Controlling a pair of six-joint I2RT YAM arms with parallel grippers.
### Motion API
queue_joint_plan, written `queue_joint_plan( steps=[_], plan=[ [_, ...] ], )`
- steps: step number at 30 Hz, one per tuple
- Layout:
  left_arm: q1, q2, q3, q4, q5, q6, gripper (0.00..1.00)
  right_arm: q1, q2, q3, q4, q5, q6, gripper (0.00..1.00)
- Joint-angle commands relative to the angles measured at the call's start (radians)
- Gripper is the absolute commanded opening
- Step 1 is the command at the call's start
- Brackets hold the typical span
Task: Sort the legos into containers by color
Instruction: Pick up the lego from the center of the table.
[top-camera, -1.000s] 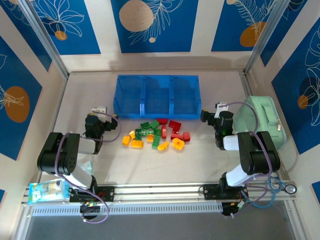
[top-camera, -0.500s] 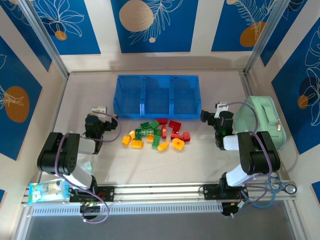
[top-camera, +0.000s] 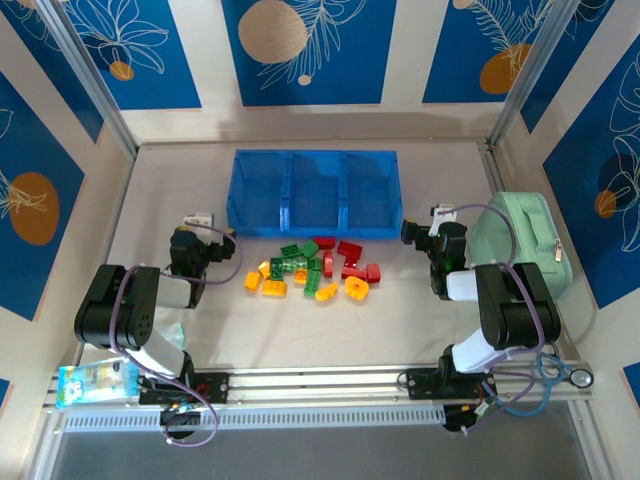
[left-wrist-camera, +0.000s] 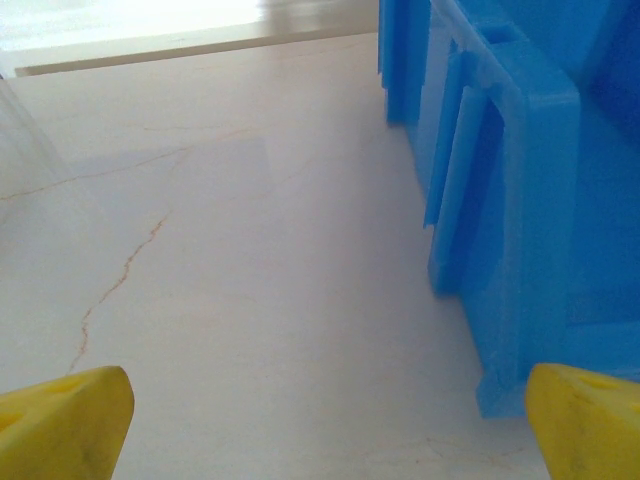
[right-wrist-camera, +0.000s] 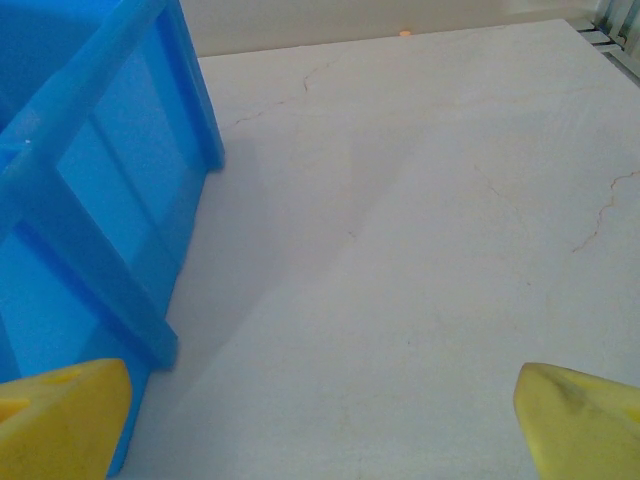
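**A:** Legos (top-camera: 312, 270), where are they?

**B:** In a loose heap on the surface (top-camera: 400, 320), just in front of the blue tray (top-camera: 233, 195), between the two arms. Reds lie mostly right, greens in the middle, yellow-orange ones left and along the near side.

**A:** And the containers?

**B:** Three compartments side by side in that tray, behind the heap.

**A:** The arms?

**B:** The left end effector (top-camera: 200, 220) sits low near the tray's left corner, released, with its yellow fingertips (left-wrist-camera: 60, 420) spread wide and grasping nothing. The right end effector (top-camera: 440, 215) is near the tray's right corner, also released. A mint-green case (top-camera: 520, 240) lies just beside the right arm.
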Motion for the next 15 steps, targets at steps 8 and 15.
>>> queue_joint_plan(
  steps=[8,15],
  plan=[
    [0.009,-0.012,0.021,-0.014,0.019,0.011,1.0,-0.001,-0.011,0.004,0.013,-0.011,0.006,0.99],
    [0.003,-0.02,0.018,-0.012,-0.017,0.012,1.0,-0.002,-0.013,0.004,0.017,-0.018,0.005,0.99]
  ],
)
